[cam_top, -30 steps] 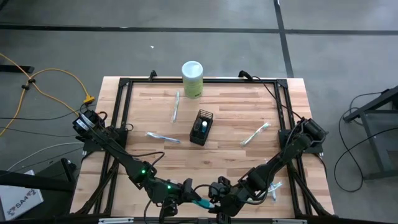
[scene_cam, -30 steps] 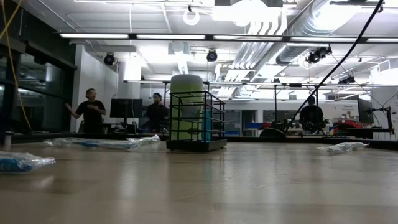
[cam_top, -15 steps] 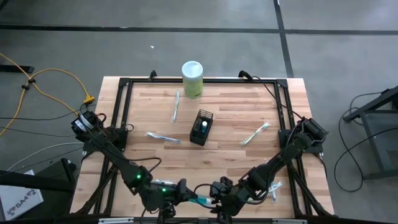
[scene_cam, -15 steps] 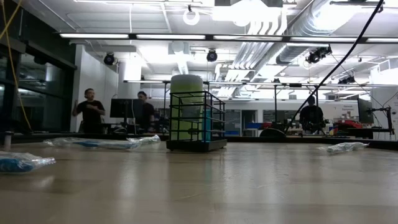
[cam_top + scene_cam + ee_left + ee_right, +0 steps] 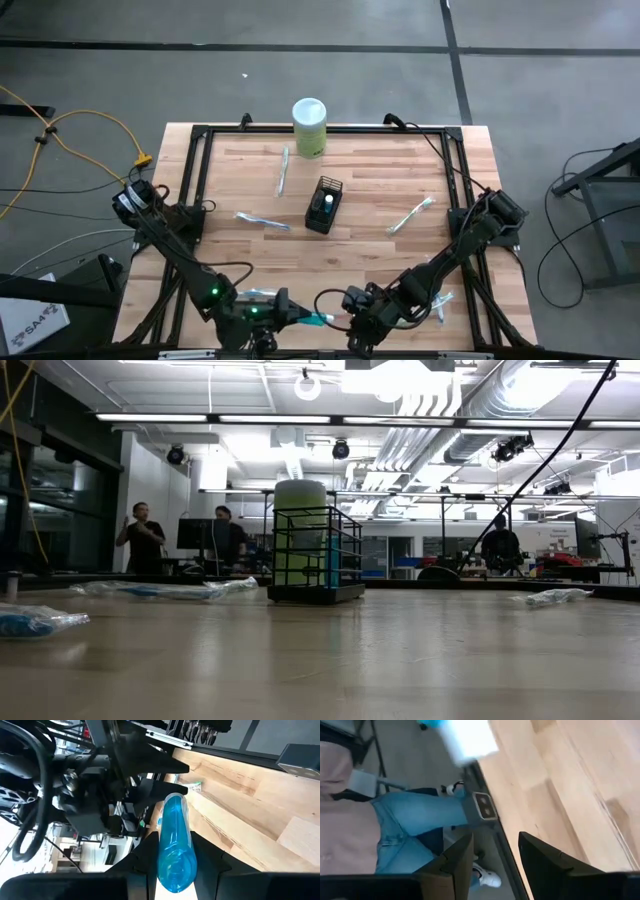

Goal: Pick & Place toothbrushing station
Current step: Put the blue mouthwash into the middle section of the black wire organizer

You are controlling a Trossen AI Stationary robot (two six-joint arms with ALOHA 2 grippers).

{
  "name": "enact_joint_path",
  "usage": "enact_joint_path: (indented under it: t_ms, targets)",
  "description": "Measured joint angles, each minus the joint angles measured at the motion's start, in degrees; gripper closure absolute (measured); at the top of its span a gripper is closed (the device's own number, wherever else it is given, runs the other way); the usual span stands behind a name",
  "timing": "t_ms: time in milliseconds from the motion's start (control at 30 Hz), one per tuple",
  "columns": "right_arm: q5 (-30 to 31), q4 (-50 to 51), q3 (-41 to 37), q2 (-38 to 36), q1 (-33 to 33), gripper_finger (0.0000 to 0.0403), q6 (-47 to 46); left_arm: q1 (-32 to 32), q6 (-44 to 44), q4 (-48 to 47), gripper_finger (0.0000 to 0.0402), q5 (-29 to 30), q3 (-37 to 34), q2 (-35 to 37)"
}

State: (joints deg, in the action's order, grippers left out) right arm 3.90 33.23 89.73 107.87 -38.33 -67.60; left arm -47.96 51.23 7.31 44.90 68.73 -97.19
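The black wire-mesh holder (image 5: 323, 205) stands on its base mid-table, a teal white-capped tube inside it; it also shows in the low view (image 5: 315, 555). Wrapped toothbrushes (image 5: 283, 172) (image 5: 262, 220) (image 5: 410, 216) lie flat around it, and one more (image 5: 440, 305) by the near right corner. Over the near edge my left gripper (image 5: 296, 316) (image 5: 175, 840) is shut on a second teal tube (image 5: 318, 320). My right gripper (image 5: 350, 322) (image 5: 492, 840) faces it, open, nothing between its fingers; the tube's white cap (image 5: 470, 740) shows beyond its fingertips. My left gripper pinches the teal tube's body (image 5: 174, 845) between its two fingers, one on each side. The fingers come nearly level from the table's left, and the tube lies along them, jutting past their tips toward my right gripper. The tube is clear of the table.
A pale green canister with a white lid (image 5: 309, 127) stands at the far edge, behind the holder in the low view (image 5: 300, 510). Black frame rails (image 5: 190, 200) run round the tabletop. A person in jeans (image 5: 415, 820) stands beyond the near edge; people (image 5: 145, 538) move in the room.
My left arm has moved only slightly. Its gripper has gone a little to the left and turned, still shut on the teal tube, which stays off the table.
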Motion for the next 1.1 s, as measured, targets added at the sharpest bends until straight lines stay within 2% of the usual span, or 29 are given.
enact_joint_path:
  t_ms: [133,633,733,900,1100]
  targets:
    - [-1.33,2.58,0.00,0.00,0.24,0.0255,-1.24,-0.86,-0.23,0.04,0.0319,1.46,0.00,0.00]
    - [0.53,-1.34,0.00,0.03,0.24,0.0254,-0.65,-1.73,-0.16,0.02,0.0319,3.05,0.00,0.00]
    - [6.19,-0.87,0.00,0.17,0.39,0.0254,1.41,-1.73,-0.19,0.02,0.0319,3.44,0.00,0.00]
    - [21.10,3.60,0.00,0.21,-1.48,0.0254,5.88,-1.73,-0.15,0.02,0.0319,4.14,0.00,0.00]
    - [36.52,2.91,0.00,0.24,-5.14,0.0254,8.87,-1.71,-0.49,0.23,0.0319,6.51,0.00,0.00]
